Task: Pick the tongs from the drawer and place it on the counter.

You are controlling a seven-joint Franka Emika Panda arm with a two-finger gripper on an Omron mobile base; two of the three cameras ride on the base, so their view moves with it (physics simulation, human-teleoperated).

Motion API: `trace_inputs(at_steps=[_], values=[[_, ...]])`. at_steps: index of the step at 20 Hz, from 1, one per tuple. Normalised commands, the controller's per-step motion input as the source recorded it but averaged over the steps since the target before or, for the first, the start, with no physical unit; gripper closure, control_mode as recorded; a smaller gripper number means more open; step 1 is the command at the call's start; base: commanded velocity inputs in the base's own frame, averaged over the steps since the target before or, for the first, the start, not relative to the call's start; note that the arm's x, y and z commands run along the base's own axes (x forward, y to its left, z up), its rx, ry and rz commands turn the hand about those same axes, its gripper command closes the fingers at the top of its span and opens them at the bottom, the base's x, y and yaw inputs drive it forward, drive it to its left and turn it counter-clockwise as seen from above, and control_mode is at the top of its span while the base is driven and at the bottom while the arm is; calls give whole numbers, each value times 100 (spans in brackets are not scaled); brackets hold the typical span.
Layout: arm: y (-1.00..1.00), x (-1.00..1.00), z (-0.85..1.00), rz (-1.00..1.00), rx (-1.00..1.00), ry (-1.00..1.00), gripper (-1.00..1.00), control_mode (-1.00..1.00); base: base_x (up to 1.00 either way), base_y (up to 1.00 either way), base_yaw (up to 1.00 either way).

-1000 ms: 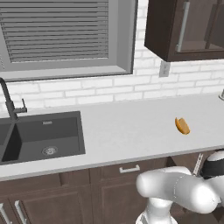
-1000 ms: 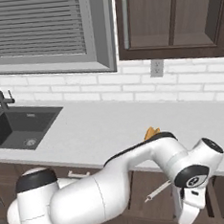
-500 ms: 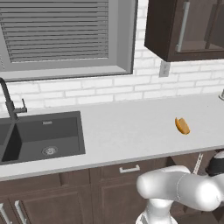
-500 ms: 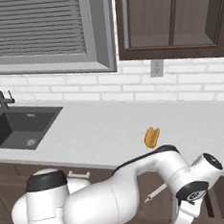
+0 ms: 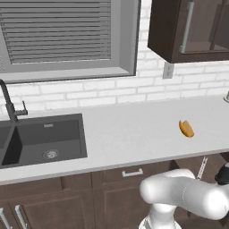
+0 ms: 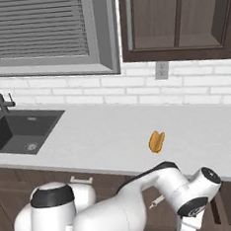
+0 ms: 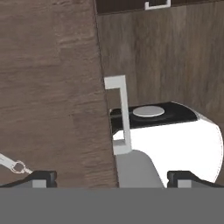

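I see gripper (image 7: pixel 109 177) low, jaws wide, holding nothing. Drawer (image 7: pixel 52 87) front and handle (image 7: pixel 121 114) ahead. Tongs (image 7: pixel 12 164) tip at lower left. Counter (image 5: pixel 134 134) carries orange item (image 5: pixel 186 128).

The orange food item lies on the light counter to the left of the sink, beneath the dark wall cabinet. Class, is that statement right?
Not quite. The orange food item lies to the right of the sink, not to its left, as the left base view shows. The rest holds: it rests on the light counter, roughly beneath the dark wall cabinet.
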Motion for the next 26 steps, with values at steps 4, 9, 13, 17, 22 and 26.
trace_inputs(at_steps=[4,9,13,17,22,26], values=[[0,42,-28,0,-2,0,-100,-100,0,0,0],[0,19,-37,0,-1,0,-100,-100,0,0,0],[-12,-12,-32,0,0,14,-100,-100,0,0,0],[-30,-71,-27,0,0,23,-100,-100,0,0,0],[-50,-100,-13,0,0,20,-100,-100,0,0,0],[-66,-100,-4,0,1,15,-100,-100,0,0,0]])
